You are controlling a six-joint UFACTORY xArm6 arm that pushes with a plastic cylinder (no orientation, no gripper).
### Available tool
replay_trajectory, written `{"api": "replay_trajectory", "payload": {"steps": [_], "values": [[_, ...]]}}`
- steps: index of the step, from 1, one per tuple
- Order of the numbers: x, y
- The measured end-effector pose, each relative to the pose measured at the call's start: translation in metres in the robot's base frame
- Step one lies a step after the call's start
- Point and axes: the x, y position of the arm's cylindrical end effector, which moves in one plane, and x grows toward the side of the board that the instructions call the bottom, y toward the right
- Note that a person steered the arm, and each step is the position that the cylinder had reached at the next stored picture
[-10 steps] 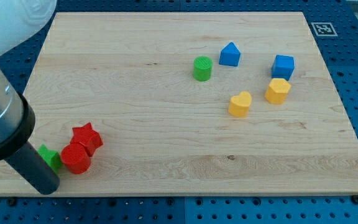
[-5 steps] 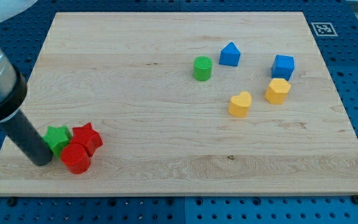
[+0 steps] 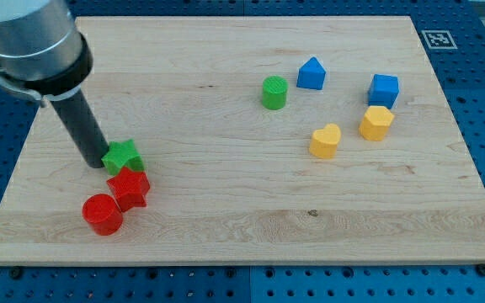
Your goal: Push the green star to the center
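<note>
The green star (image 3: 124,156) lies on the wooden board (image 3: 226,210) at the view's left, just above the red star (image 3: 130,188). My tip (image 3: 96,162) touches the green star's left side. The dark rod rises from it toward the view's top left. The red cylinder (image 3: 102,214) sits below and left of the red star, touching it.
A green cylinder (image 3: 274,93), a blue house-shaped block (image 3: 311,74), a blue cube (image 3: 383,89), a yellow hexagon (image 3: 376,123) and a yellow heart (image 3: 325,140) stand in the view's upper right. The board's left edge is some way left of my tip.
My tip moved up and to the right, pushing the green star the same way, from beside the red cylinder to above the red star. The red star shifted slightly right.
</note>
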Motion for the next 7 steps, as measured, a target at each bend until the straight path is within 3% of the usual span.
{"api": "replay_trajectory", "payload": {"steps": [3, 5, 7], "values": [[0.02, 0.002], [0.047, 0.042], [0.009, 0.056]]}}
